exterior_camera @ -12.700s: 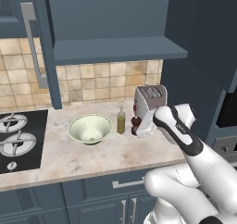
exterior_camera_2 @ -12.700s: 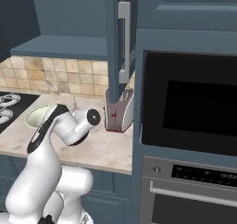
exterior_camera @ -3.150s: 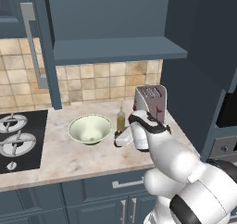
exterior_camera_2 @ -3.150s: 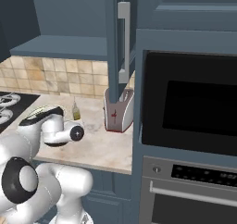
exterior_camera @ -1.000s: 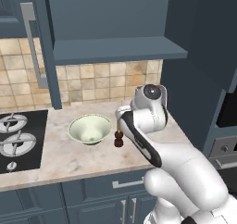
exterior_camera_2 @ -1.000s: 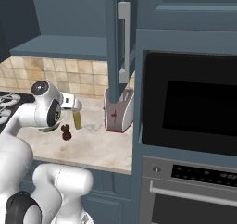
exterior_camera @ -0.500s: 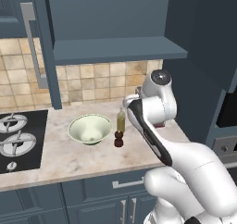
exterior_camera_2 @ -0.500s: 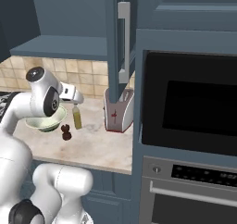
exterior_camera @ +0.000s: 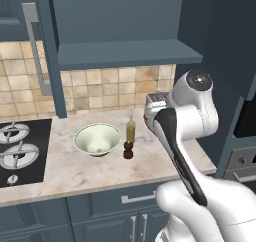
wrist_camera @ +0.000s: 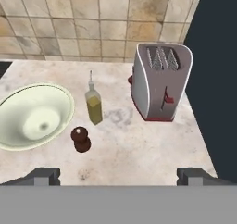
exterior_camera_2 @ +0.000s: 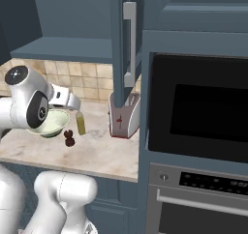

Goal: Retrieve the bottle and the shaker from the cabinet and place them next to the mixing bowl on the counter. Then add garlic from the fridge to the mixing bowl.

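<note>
My fingers (wrist_camera: 118, 176) stood spread as wide as they go, with nothing between them, raised above the front of the desk (wrist_camera: 139, 149). Ahead of them and off toward the left fingertip, the bottle (wrist_camera: 93, 105) stood upright, its long axis vertical, just beside the mixing bowl (wrist_camera: 32, 115). The shaker (wrist_camera: 81, 139) stood upright too, nearer my fingers than the bottle and also just beside the bowl. A toaster (wrist_camera: 160, 81) sat ahead toward the right fingertip, apart from both. Both items looked placed, so I judged the garlic was what remained. The fridge lay nowhere ahead of my fingers, so I could not tell its direction; I expected the next move to turn away from this desk.
</note>
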